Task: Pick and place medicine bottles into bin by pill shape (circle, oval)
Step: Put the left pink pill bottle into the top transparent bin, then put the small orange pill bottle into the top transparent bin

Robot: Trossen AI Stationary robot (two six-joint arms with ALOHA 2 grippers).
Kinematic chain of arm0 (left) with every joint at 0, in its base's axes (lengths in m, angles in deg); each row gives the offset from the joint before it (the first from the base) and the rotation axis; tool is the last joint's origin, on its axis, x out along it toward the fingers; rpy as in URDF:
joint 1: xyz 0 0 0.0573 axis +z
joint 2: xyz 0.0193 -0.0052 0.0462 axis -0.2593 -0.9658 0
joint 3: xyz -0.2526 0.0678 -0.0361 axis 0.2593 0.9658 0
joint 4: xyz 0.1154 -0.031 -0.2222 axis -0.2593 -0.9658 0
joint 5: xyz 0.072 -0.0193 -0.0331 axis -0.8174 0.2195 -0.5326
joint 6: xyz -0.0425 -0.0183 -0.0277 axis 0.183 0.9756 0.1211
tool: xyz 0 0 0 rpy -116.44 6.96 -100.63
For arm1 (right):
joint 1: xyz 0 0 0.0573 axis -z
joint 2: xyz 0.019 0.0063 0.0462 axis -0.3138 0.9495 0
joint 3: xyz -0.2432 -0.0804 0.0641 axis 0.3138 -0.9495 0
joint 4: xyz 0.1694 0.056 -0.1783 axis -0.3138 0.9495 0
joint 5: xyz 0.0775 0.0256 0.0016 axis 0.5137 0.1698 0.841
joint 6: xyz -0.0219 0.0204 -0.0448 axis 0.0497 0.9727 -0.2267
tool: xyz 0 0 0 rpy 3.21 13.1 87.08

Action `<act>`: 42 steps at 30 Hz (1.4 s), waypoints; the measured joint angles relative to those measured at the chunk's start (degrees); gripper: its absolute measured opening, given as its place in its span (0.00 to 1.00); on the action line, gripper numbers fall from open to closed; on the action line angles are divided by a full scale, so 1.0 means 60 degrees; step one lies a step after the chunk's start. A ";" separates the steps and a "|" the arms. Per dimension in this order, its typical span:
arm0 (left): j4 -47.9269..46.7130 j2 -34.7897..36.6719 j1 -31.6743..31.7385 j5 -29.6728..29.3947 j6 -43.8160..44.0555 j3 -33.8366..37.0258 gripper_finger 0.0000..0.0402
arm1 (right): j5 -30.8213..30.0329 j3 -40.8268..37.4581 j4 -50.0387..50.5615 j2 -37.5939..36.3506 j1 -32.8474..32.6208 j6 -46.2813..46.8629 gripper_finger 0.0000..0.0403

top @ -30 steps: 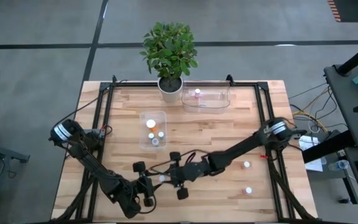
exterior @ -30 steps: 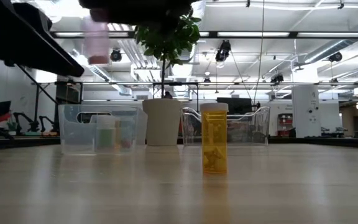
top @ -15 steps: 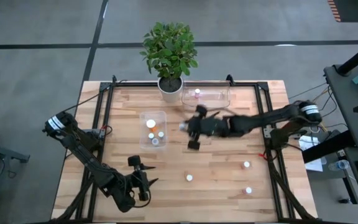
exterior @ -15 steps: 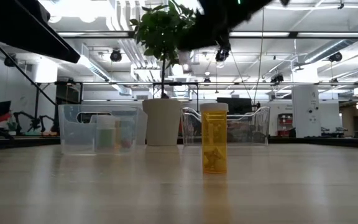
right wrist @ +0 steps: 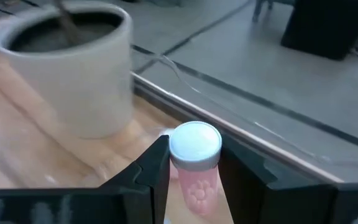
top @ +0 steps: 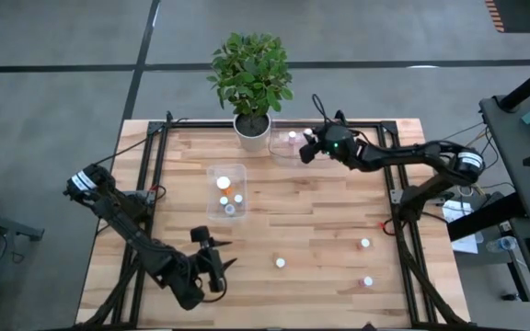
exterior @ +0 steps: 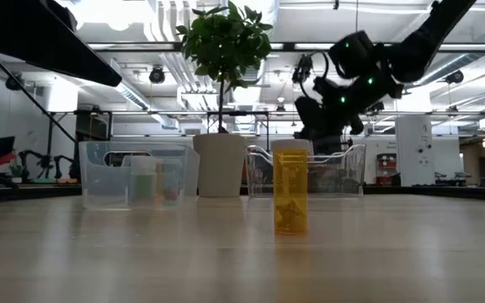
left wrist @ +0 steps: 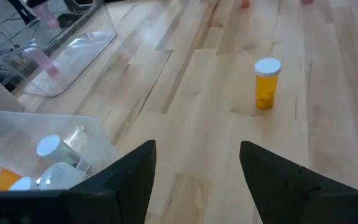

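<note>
My right gripper is above the clear far bin, beside the white plant pot, and is shut on a pink medicine bottle with a white cap. Another pink bottle lies in that bin. My left gripper is open and empty over the table's near left. An orange bottle stands upright on its base at the table's near middle. Two more bottles stand at the near right. A second clear bin holds several bottles. My right gripper pinches the pink bottle between its two fingers, one on each side, just below the white cap. The bottle is lifted clear above the far bin, cap up, with its pink body reaching down between the fingers.
The potted plant stands at the table's far edge, just left of the far bin. Black frame rails run along the table's left and right sides. Bare wood lies between the two bins and the loose bottles.
My right gripper has swept from the table's near middle, close to my left gripper, up and toward the far edge with the pink bottle, and now stands over the far bin. Its leaving has uncovered the orange bottle. My left gripper has drawn slightly back toward the left.
</note>
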 joint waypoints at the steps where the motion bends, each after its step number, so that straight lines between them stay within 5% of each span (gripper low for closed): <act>1: 0.0018 0.0000 0.0032 -0.0009 -0.0005 0.0000 0.54 | 0.0016 -0.0041 -0.0137 0.0132 0.0106 0.0008 0.28; 14: 0.0032 -0.0004 0.0112 -0.0023 -0.0011 0.0000 0.54 | -0.0574 0.0208 -0.0441 0.1482 0.0331 0.0041 0.31; 24: 0.0039 -0.0004 0.0112 -0.0027 -0.0007 0.0000 0.54 | -0.0458 0.0286 -0.0118 0.1098 0.0331 0.0266 0.44; 33: 0.1302 -0.0033 0.0499 0.0495 -0.1359 -0.0309 0.54 | -0.0409 0.0282 0.2122 -0.0895 -0.0667 0.0283 0.47; 42: 0.4792 -0.0986 0.1732 0.2681 -0.3995 -0.0419 0.54 | -0.0482 0.0249 0.5175 -0.3598 -0.3767 0.1533 0.45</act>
